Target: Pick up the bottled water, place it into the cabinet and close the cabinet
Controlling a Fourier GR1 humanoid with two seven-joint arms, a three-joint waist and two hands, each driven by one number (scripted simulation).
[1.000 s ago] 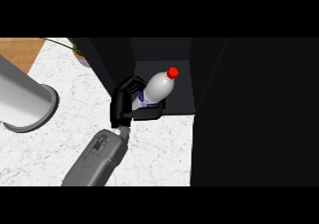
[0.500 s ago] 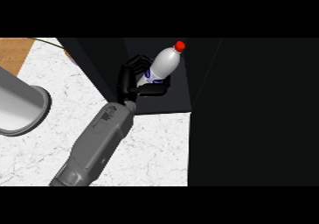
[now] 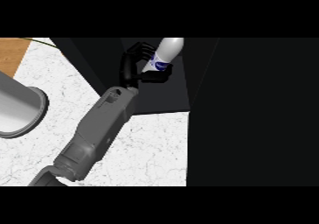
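The bottled water (image 3: 164,53) is white with a blue label, and it leans up and to the right inside the dark cabinet (image 3: 163,97). Its cap is cut off at the top of the picture. My left hand (image 3: 133,66) is shut on the bottle's lower half, fingers curled round it from the left. The grey left forearm (image 3: 97,129) stretches up from the lower left across the counter. My right hand does not show.
A wide black panel (image 3: 258,113), perhaps the cabinet's door, fills the right side. The white marble counter (image 3: 149,151) lies below the cabinet. A thick grey cylinder (image 3: 13,109) crosses the left edge. A wooden patch (image 3: 10,52) sits at top left.
My left hand has carried the bottle up and farther into the cabinet. The red cap has left the picture's top, and more of the forearm shows.
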